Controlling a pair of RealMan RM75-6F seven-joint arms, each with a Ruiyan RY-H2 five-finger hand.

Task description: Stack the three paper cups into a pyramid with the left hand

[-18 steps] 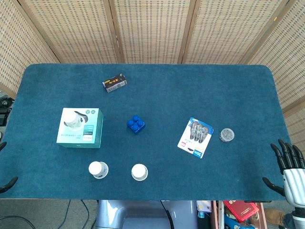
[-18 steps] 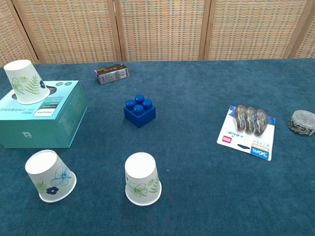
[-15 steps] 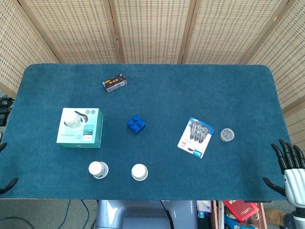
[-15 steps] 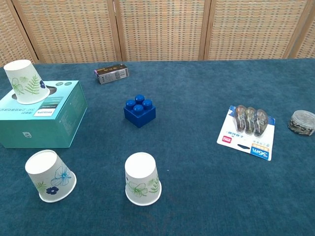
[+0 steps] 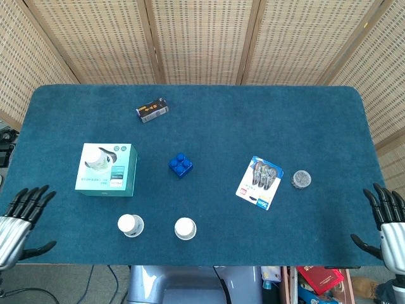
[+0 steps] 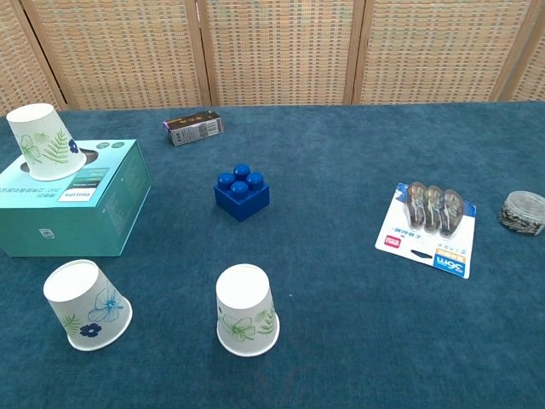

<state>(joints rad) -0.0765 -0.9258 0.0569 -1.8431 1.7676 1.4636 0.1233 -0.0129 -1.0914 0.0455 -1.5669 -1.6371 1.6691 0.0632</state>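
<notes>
While no cup is yet lifted, the stack is unstarted.
Cups: two paper cups stand upside down on the desk (image 5: 266, 114) in front of the teal box (image 6: 68, 200), the near-left cup (image 6: 85, 305) beside the near-middle cup (image 6: 245, 309); the third cup (image 6: 44, 141) sits inverted on the box top.
Change: the left hand (image 5: 19, 218) has come into the head view, left of the box, fingers apart, holding nothing.
Meaning: the reach looks to be beginning.
Right hand (image 5: 389, 221): far right of the box, fingers spread, idle.
</notes>
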